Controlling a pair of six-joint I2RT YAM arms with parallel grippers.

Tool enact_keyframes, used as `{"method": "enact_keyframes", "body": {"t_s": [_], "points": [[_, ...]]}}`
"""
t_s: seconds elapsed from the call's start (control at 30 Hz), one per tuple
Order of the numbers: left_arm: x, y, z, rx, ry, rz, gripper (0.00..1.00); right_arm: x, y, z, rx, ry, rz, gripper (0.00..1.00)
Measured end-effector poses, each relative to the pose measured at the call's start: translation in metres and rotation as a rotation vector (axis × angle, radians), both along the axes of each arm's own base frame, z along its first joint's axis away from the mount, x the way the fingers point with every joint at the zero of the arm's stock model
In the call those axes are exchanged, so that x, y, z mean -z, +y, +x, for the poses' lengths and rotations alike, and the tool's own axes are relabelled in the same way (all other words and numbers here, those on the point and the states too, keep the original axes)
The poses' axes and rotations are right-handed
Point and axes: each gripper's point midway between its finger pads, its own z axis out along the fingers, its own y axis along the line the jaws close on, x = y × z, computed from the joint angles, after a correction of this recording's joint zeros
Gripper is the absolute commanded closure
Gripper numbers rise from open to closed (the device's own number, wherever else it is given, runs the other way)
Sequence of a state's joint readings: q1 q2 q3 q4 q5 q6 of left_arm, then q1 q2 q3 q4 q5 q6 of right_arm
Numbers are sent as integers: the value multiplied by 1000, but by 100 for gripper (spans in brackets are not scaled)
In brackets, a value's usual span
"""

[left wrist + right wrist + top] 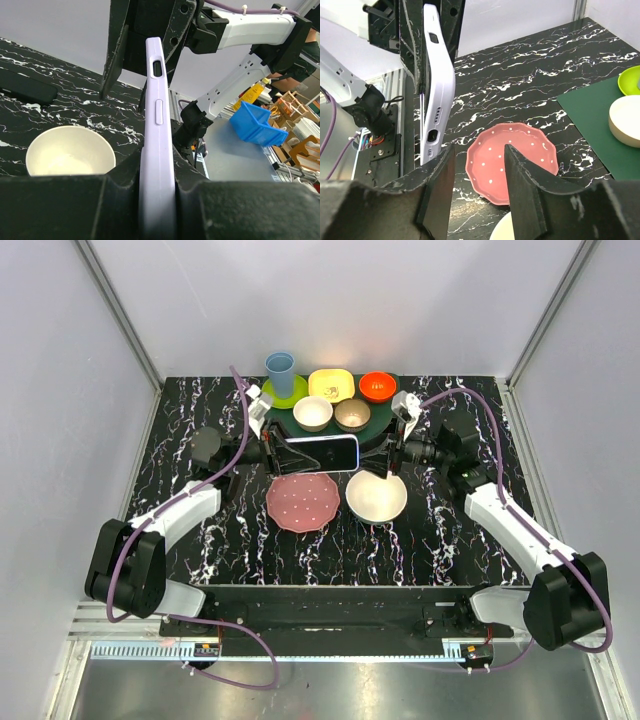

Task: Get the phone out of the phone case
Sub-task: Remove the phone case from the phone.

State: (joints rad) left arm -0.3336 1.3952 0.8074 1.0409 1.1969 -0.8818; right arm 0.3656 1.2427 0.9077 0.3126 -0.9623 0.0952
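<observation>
1. My left gripper (157, 200) is clamped across the thickness of the phone case (156, 100) at one end, holding it up off the table. My right gripper (477, 185) stands apart, gripping nothing.
2. The phone (322, 452) sits in the case, with its long axis running left to right between my two grippers. The free end lies just beside one right finger, not in the gap.
3. The top view shows the dark screen. My wrist views show only the lavender side and back, with the pink plate (515, 160) below.
</observation>
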Motion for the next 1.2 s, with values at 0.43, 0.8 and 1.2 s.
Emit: {"method": "enact_keyframes", "body": {"t_s": [0.43,0.8,1.2], "points": [[3,1,-10,55,6,21,100,7,1,-14,-86,-75,-31,46],[1,1,-9,45,10,14,100,16,3,-38,-204,-93,-59,45],[1,1,-9,47,10,14,100,4,4,-44,-228,-115,-19,56]]}}
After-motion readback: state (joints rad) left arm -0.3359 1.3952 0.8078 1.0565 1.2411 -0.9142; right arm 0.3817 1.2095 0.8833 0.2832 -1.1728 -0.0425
